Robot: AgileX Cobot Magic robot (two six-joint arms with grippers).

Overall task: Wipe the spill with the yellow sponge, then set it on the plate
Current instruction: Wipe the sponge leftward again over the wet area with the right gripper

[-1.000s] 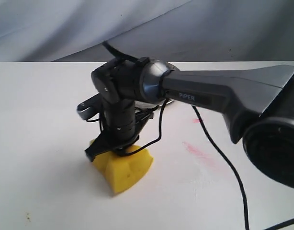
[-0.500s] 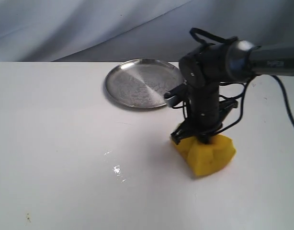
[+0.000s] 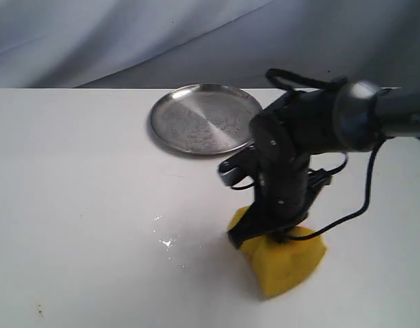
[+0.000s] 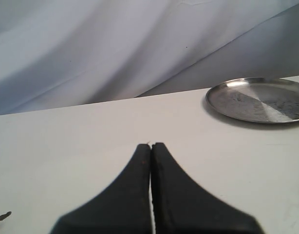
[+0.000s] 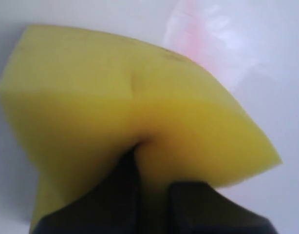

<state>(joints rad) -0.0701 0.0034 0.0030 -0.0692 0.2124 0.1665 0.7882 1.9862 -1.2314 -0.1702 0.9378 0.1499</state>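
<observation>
- Right pincer (image 3: 270, 236) was clamped on the yellow sponge (image 3: 286, 265), pinching its top.
- The sponge sat pressed on the surface (image 3: 73, 205), well apart from the plate (image 3: 189, 126).
- Wet glints of the spill (image 3: 167, 242) lay near the sponge on the left arm's side, so wiping looked unfinished.
- Left pincer (image 4: 150, 151) was fully closed, gripping nothing.
- Remaining: finish the wipe, then carry the sponge to the plate.

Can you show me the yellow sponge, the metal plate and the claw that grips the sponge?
yellow sponge (image 3: 286, 265), exterior view, on its front face.
plate (image 3: 196, 123), exterior view, on its bare middle.
right gripper (image 3: 268, 234), exterior view, midway between the fingertips pinching the sponge.
</observation>
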